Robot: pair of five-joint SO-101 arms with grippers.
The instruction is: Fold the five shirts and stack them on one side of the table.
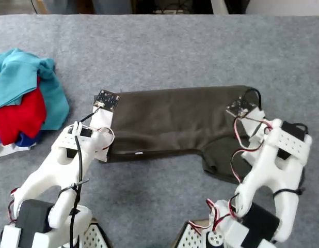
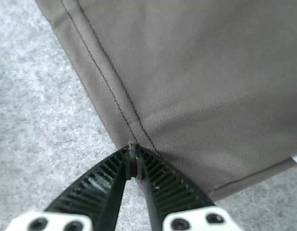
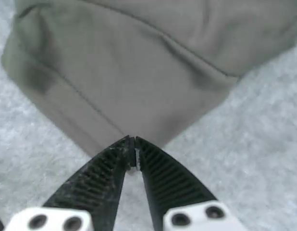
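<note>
Brown shirt (image 1: 170, 121) part-folded mid-tabletop (image 1: 201, 46), left arm's jaws clamped on its edge, right arm's empty above it; remaining shirts (image 1: 25, 101) heaped unfolded at left edge, none stacked.

Left arm (image 1: 59, 165) and right arm (image 1: 270, 163) low, forward; left pincer (image 2: 133, 155) and right pincer (image 3: 134, 147) fully closed.

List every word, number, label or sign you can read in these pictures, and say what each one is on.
No text can be read anywhere.
White tag on the brown shirt: too small to read.
Circuit boards on the arms' wrists: any print is too small to read.
</note>
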